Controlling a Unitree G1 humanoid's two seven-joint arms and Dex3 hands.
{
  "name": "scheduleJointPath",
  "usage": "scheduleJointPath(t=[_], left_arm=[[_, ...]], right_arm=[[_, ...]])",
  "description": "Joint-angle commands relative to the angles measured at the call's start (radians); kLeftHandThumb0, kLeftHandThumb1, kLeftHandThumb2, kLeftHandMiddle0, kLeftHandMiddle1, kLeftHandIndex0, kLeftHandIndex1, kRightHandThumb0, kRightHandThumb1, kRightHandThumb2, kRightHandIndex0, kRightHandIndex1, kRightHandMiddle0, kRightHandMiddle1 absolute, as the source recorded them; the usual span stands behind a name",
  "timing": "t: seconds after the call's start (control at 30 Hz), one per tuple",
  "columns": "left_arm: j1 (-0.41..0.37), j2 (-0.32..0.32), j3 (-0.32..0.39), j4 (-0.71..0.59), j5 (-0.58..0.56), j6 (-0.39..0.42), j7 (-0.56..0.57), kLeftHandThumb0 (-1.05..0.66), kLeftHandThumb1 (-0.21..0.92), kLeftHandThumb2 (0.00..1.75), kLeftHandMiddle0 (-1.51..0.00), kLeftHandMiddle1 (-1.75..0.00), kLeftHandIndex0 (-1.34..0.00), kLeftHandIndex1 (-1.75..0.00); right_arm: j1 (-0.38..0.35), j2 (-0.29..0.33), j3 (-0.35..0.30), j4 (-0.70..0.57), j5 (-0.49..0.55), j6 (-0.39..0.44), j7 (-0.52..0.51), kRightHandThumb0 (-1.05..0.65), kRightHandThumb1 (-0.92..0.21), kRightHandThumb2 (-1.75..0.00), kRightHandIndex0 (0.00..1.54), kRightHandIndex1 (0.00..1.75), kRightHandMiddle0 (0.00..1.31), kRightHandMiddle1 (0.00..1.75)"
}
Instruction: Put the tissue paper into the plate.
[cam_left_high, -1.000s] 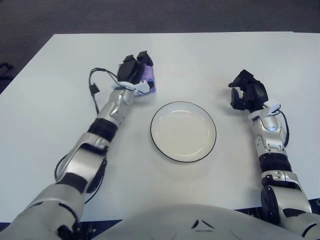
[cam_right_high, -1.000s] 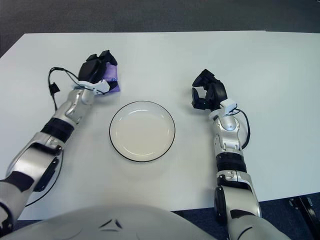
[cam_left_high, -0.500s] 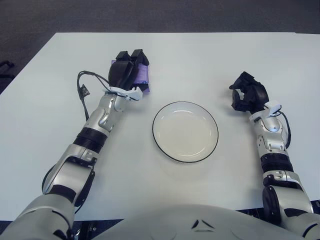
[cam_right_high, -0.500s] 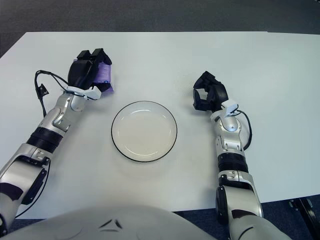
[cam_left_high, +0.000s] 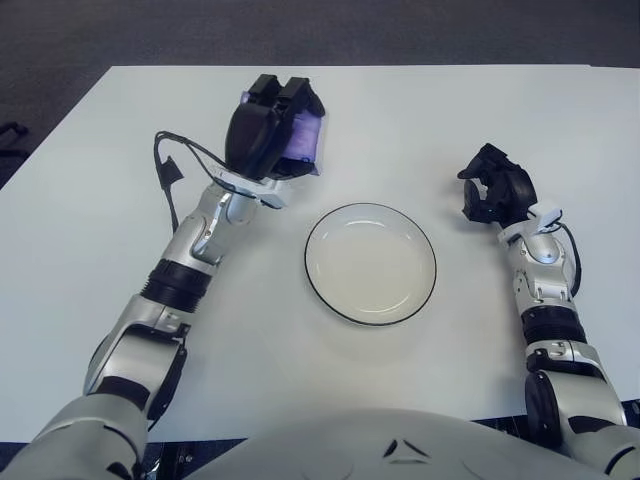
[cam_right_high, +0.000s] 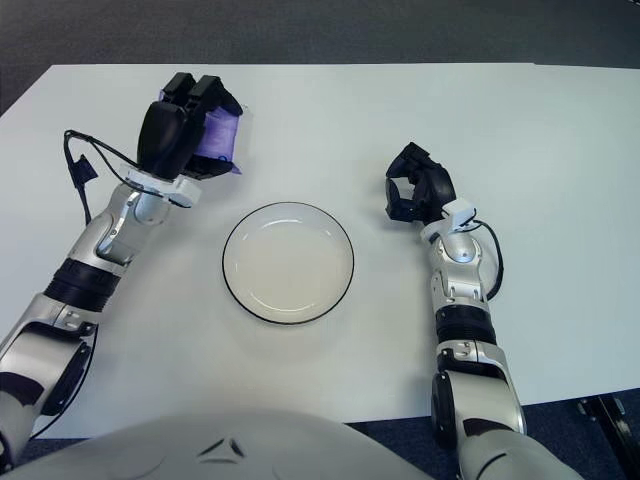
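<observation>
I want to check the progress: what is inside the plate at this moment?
Nothing shows inside the plate; its whole bottom is visible. The purple tissue pack is in the left hand, up-left of the plate. The right hand shows on its right side.

White worktop (cam_left_high: 400, 110) filling most of view; dark grey carpeted floor (cam_left_high: 300, 30) showing beyond worktop's far edge and corners.

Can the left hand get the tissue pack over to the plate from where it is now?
Probably yes. The left hand holds the purple tissue pack up and left of the empty plate, with nothing between.
</observation>
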Motion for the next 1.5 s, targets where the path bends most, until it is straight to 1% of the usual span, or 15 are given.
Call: scheduleJointPath(t=[0.0, 0.07, 0.2, 0.3, 0.5, 0.6, 0.77, 0.87, 0.93, 1.1, 1.13, 1.2, 1.27, 1.33, 1.47], left_arm=[[0.012, 0.014, 0.006, -0.040, -0.004, -0.055, -0.018, 0.00, -0.04, 1.69, -0.90, -1.67, -0.65, -1.75], [0.016, 0.012, 0.007, -0.051, -0.007, -0.072, -0.030, 0.00, -0.04, 1.70, -0.90, -1.67, -0.65, -1.75], [0.045, -0.003, -0.002, -0.129, -0.023, -0.092, -0.078, 0.00, -0.03, 1.71, -0.88, -1.70, -0.65, -1.75], [0.057, -0.008, -0.003, -0.152, -0.082, -0.136, -0.123, 0.00, -0.02, 1.69, -0.87, -1.72, -0.64, -1.75], [0.059, 0.001, -0.007, -0.152, -0.211, -0.227, -0.236, 0.00, 0.00, 1.66, -0.85, -1.70, -0.62, -1.75], [0.062, 0.001, -0.008, -0.163, -0.250, -0.249, -0.290, 0.00, 0.01, 1.65, -0.85, -1.69, -0.62, -1.75], [0.066, 0.004, -0.038, -0.227, -0.371, -0.217, -0.446, 0.00, 0.02, 1.64, -0.85, -1.68, -0.61, -1.75], [0.069, -0.003, -0.040, -0.246, -0.410, -0.205, -0.502, 0.00, 0.02, 1.63, -0.85, -1.67, -0.61, -1.75], [0.066, -0.003, -0.057, -0.261, -0.444, -0.196, -0.557, 0.00, 0.03, 1.62, -0.85, -1.66, -0.60, -1.75], [0.034, -0.025, -0.105, -0.281, -0.460, -0.155, -0.662, 0.00, 0.04, 1.61, -0.85, -1.66, -0.60, -1.75], [0.026, -0.027, -0.109, -0.281, -0.463, -0.155, -0.678, 0.00, 0.04, 1.61, -0.84, -1.66, -0.59, -1.75], [-0.026, -0.055, -0.130, -0.245, -0.439, -0.176, -0.697, 0.00, 0.04, 1.61, -0.84, -1.67, -0.59, -1.75], [-0.047, -0.059, -0.134, -0.214, -0.440, -0.221, -0.715, 0.00, 0.05, 1.61, -0.83, -1.69, -0.59, -1.75], [-0.047, -0.063, -0.130, -0.209, -0.447, -0.237, -0.728, 0.00, 0.05, 1.61, -0.82, -1.70, -0.58, -1.75], [-0.027, -0.089, -0.134, -0.216, -0.468, -0.237, -0.745, 0.00, 0.06, 1.62, -0.80, -1.73, -0.58, -1.75]], right_arm=[[0.142, 0.082, 0.007, 0.094, 0.015, -0.001, 0.001, -0.45, -0.40, -1.21, 1.28, 1.75, 0.55, 1.75], [0.141, 0.082, 0.006, 0.095, 0.017, 0.001, 0.002, -0.45, -0.40, -1.21, 1.28, 1.75, 0.55, 1.75], [0.137, 0.085, 0.005, 0.101, 0.018, 0.000, 0.001, -0.45, -0.40, -1.21, 1.28, 1.75, 0.55, 1.75], [0.135, 0.087, 0.004, 0.106, 0.019, -0.004, 0.000, -0.45, -0.40, -1.21, 1.28, 1.75, 0.55, 1.75], [0.133, 0.087, 0.003, 0.109, 0.020, -0.002, 0.000, -0.45, -0.40, -1.21, 1.28, 1.75, 0.55, 1.75], [0.132, 0.088, 0.003, 0.111, 0.021, -0.005, 0.001, -0.45, -0.40, -1.21, 1.28, 1.75, 0.55, 1.75], [0.128, 0.088, 0.003, 0.112, 0.018, 0.001, -0.005, -0.45, -0.40, -1.22, 1.28, 1.75, 0.55, 1.75], [0.129, 0.086, 0.005, 0.109, 0.010, 0.006, -0.014, -0.46, -0.39, -1.22, 1.28, 1.75, 0.56, 1.75], [0.131, 0.081, 0.012, 0.104, -0.009, 0.015, -0.034, -0.46, -0.38, -1.24, 1.27, 1.75, 0.57, 1.75], [0.128, 0.076, 0.023, 0.099, -0.034, 0.040, -0.069, -0.47, -0.36, -1.26, 1.26, 1.75, 0.58, 1.75], [0.127, 0.076, 0.024, 0.100, -0.036, 0.046, -0.074, -0.47, -0.35, -1.27, 1.26, 1.75, 0.59, 1.75], [0.122, 0.075, 0.025, 0.101, -0.040, 0.062, -0.087, -0.47, -0.34, -1.28, 1.25, 1.75, 0.59, 1.75], [0.121, 0.076, 0.026, 0.097, -0.043, 0.072, -0.099, -0.48, -0.34, -1.29, 1.24, 1.75, 0.60, 1.75], [0.118, 0.075, 0.028, 0.097, -0.045, 0.076, -0.105, -0.48, -0.33, -1.29, 1.23, 1.75, 0.60, 1.75], [0.115, 0.072, 0.032, 0.104, -0.043, 0.074, -0.102, -0.48, -0.34, -1.29, 1.23, 1.75, 0.60, 1.75]])
